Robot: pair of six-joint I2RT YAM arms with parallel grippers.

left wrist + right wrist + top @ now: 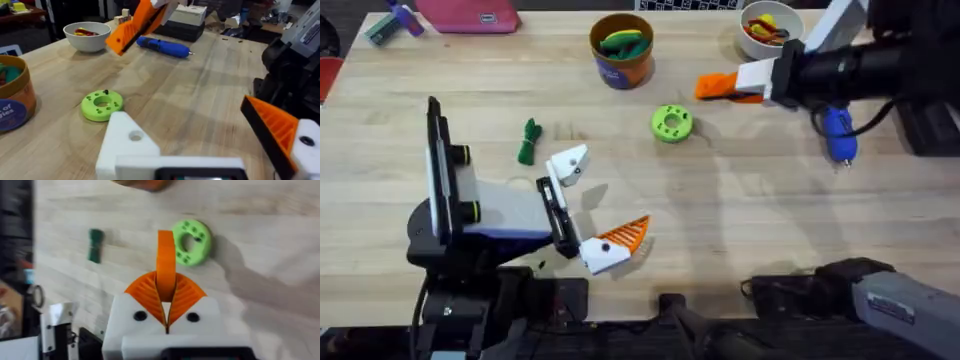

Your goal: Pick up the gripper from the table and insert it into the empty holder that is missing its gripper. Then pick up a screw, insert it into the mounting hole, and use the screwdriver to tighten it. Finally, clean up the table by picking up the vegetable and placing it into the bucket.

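The right jaws (166,287) are pinching shut on the gripper (166,260), the orange wedge sticking straight out from between the pads with its long axis running along the reach of the arm. The left jaws (590,215) are spreading wide apart and holding nothing, resting low over the near left of the bench (750,200).

The coming move turns on one relation — the holder (671,123) is the bare white finger mount on the left jaws, left of and nearer than the wedge's tip, so the right arm, as I judge it, needs to bring the wedge to that mount and fit it there.

The bucket (622,50) is standing at the far edge, beyond and a little right of the holder. The screwdriver (838,132) is lying far right, under the right arm. The vegetable (528,141) is lying just left of the holder, near the left arm.
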